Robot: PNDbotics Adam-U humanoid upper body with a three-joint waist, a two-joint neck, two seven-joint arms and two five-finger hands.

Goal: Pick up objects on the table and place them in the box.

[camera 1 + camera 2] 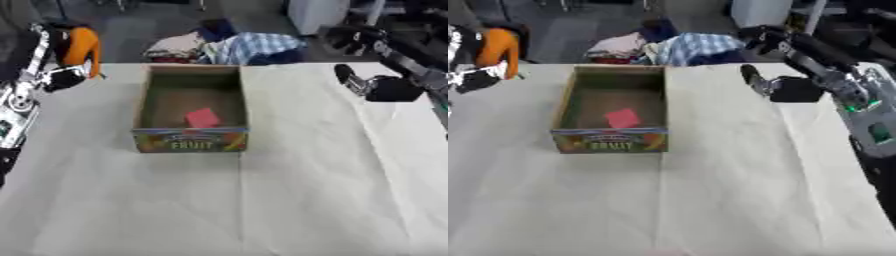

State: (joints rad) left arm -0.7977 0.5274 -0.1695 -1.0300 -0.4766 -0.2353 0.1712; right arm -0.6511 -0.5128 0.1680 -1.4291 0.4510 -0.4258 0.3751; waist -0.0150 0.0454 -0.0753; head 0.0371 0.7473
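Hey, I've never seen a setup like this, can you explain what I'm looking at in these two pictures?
Both pictures come from a stereo camera in a humanoid robot's head, looking down at a table covered in pale cloth. They show the same moment from its left and right eye. An open cardboard box with a fruit label stands on the table, with a small pink-red block inside. The robot's black left hand shows at the left edge, holding something orange. Its right hand hangs over the table's far right.

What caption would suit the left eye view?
Cardboard box with a red block inside, the right hand and left hand raised on either side.
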